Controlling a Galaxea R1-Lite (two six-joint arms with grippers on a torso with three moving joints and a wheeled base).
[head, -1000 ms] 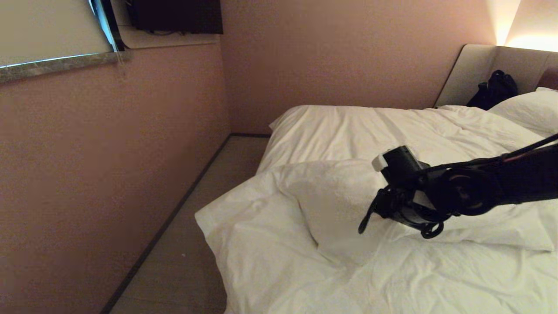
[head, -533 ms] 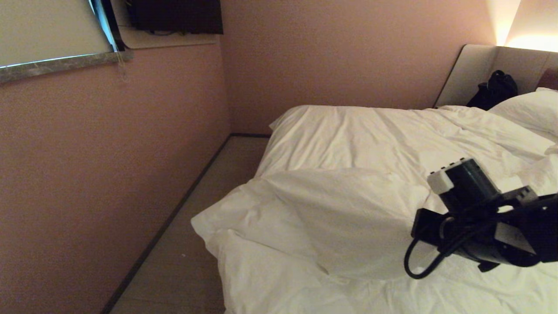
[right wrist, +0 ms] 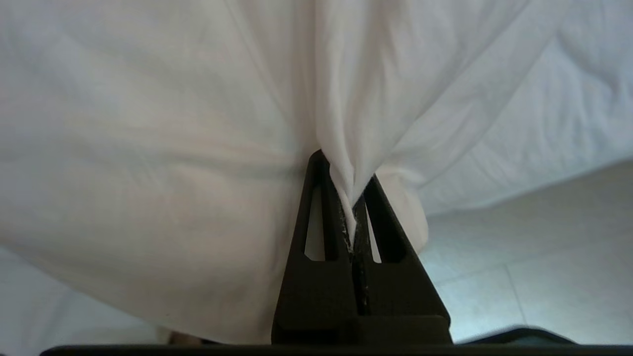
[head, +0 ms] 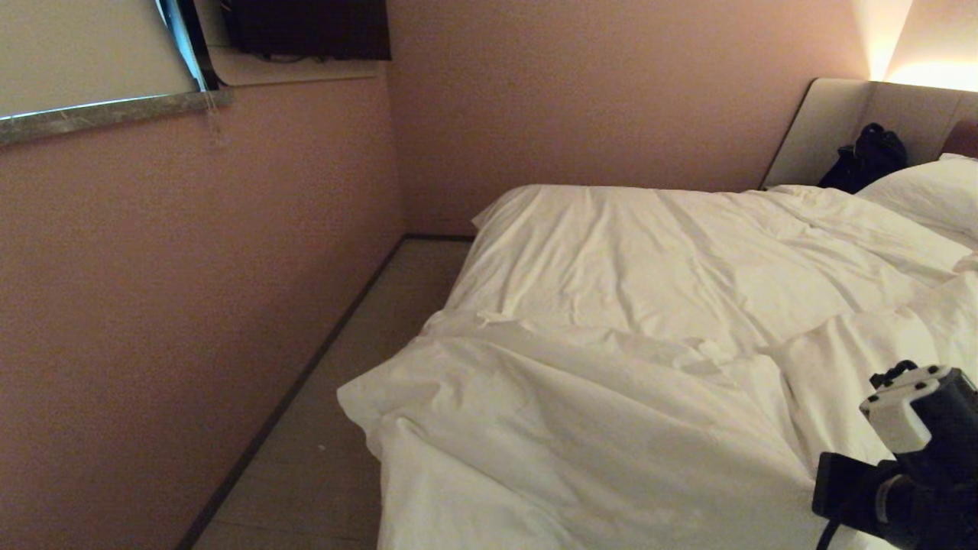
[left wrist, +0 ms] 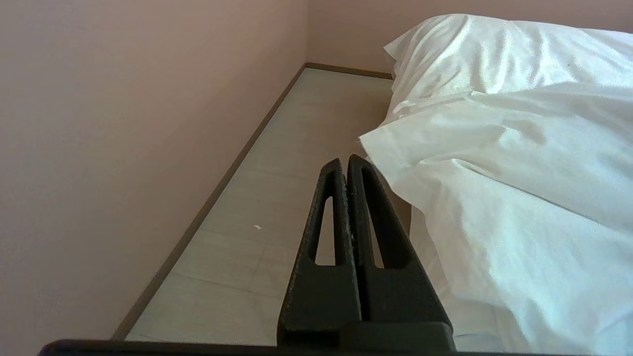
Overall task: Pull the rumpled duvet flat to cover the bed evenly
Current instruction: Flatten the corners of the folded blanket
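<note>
At four o'clock of the head view, the right tool [right wrist: 346,207] is closed on a pinched fold of the duvet [head: 611,397], which lies creased over the bed [head: 489,260]. Beside the bed's edge, above the floor [left wrist: 277,163], the left tool [left wrist: 344,165] is closed and empty.

Pink walls [head: 191,305], pale tiled floor [head: 321,458] with dark skirting. Blind [head: 76,53] over a stone sill [head: 114,111]. Warm lamp glow [head: 928,72] far right.

The head camera is looking down across the bed [head: 535,221] toward the wall; the left wrist camera is sitting low beside the duvet [left wrist: 519,148] corner both share; the right wrist camera is pressing close against cloth.
</note>
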